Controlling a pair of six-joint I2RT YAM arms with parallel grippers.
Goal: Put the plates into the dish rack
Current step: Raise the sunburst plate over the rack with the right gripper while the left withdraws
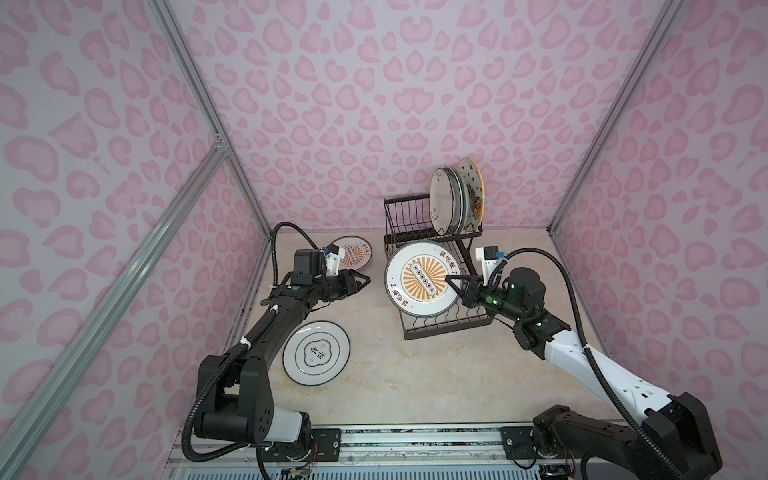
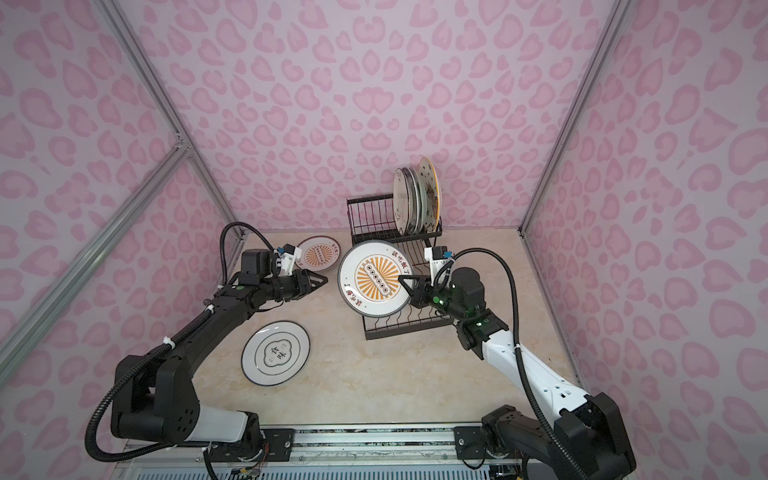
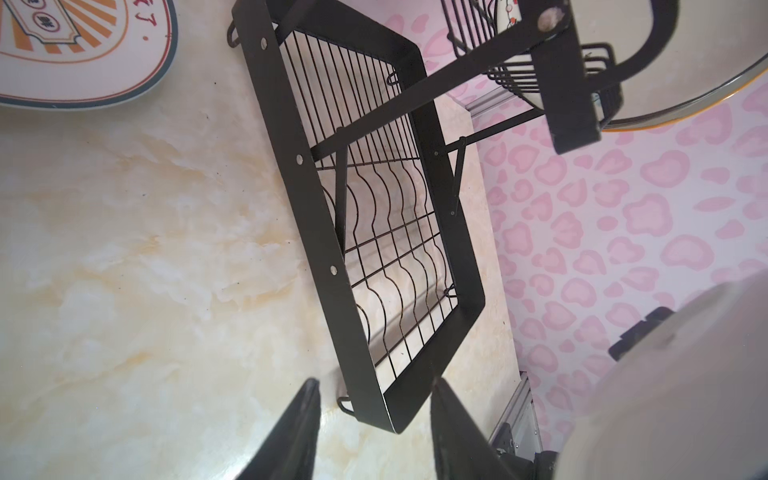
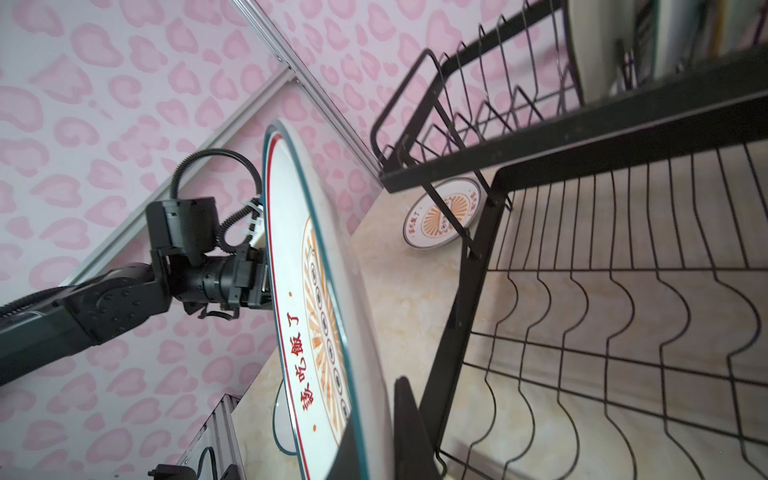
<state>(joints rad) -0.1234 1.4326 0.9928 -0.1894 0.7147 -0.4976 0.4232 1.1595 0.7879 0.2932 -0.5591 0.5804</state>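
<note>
My right gripper (image 1: 451, 280) is shut on the rim of an orange-sunburst plate (image 1: 419, 282), holding it tilted on edge above the left side of the dish rack's lower tray (image 1: 449, 324). In the right wrist view the fingers (image 4: 401, 399) pinch that plate (image 4: 316, 291) from both faces. My left gripper (image 1: 365, 279) hovers open and empty to the left of it, jaws apart over the bare tabletop. A second sunburst plate (image 1: 357, 255) lies flat at the back left. A green-ringed emblem plate (image 1: 316, 352) lies flat near the left arm. A row of plates (image 1: 446, 199) stands upright in the raised basket (image 1: 409, 216).
Pink patterned walls with aluminium frame bars close in the marble tabletop (image 1: 415, 374) on three sides. A metal rail (image 1: 415, 440) carrying both arm bases runs along the front edge. The rack stands near the back wall, right of centre.
</note>
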